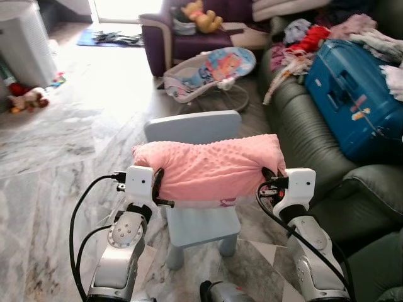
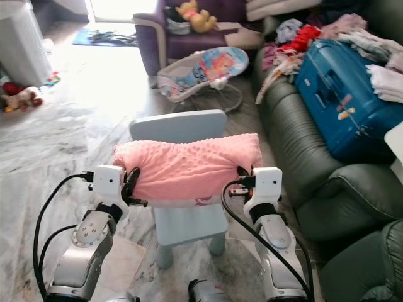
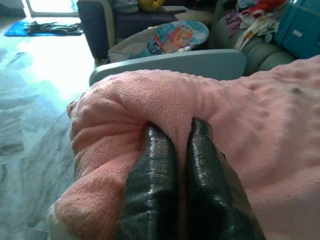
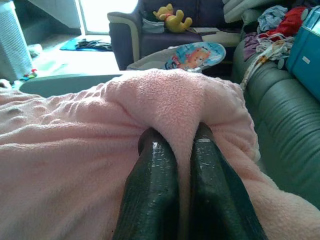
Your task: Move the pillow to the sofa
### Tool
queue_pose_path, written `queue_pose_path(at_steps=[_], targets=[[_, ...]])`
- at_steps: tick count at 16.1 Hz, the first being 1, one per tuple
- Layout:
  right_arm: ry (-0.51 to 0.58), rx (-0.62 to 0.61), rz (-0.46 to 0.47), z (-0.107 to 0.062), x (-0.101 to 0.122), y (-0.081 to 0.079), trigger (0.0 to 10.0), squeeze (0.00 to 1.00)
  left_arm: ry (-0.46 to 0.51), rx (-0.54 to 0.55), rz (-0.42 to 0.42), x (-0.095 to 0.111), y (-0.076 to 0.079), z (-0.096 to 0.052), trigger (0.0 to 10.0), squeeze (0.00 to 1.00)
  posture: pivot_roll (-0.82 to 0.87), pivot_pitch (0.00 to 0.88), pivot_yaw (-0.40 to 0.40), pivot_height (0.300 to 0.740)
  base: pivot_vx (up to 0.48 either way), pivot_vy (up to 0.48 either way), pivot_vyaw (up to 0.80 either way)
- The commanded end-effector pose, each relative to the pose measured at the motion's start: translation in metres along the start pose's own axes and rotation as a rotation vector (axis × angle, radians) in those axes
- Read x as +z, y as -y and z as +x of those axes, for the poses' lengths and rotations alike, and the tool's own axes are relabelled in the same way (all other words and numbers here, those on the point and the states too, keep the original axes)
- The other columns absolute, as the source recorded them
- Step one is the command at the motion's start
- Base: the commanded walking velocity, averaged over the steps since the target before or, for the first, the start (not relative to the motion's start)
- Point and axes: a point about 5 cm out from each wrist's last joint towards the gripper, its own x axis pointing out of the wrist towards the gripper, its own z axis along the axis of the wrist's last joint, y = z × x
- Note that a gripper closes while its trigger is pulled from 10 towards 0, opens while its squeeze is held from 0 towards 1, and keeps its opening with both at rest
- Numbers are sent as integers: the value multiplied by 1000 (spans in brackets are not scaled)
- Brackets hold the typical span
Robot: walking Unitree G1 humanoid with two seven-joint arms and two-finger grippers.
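Grey-veined marble floor [image 1: 56,145] runs from the lower left up to a sunlit doorway at the top, with a dark green leather sofa [image 1: 302,132] down the right side, piled with clothes and a blue suitcase [image 1: 352,94]. No readable writing anywhere. Centre frame, the pink pillow [image 1: 211,167] (nubby, plush fleece) sits just over a small pale-blue plastic chair [image 1: 201,220]. The left gripper [image 3: 170,155] pinches a fold at one end, fingers nearly together; the right gripper [image 4: 175,160] clamps the other end likewise. A baby bouncer [image 1: 214,72] sits behind, upper centre.
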Motion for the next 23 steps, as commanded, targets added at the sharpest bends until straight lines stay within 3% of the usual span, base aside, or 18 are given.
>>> queue_pose_path(at_steps=[1,6,23], targets=[[29,-3,2,2,7,3,10000,0,21,-19,-8,7,2,1,10000,0,-15,0,-37,740,0,0,0],[22,-8,9,0,5,3,10000,0,8,-49,-67,6,4,1,10000,0,-17,0,-35,740,-109,0,0],[-3,-3,16,-4,1,3,10000,0,-9,-50,-71,6,4,-2,10000,0,-17,0,-44,740,-290,0,0]])
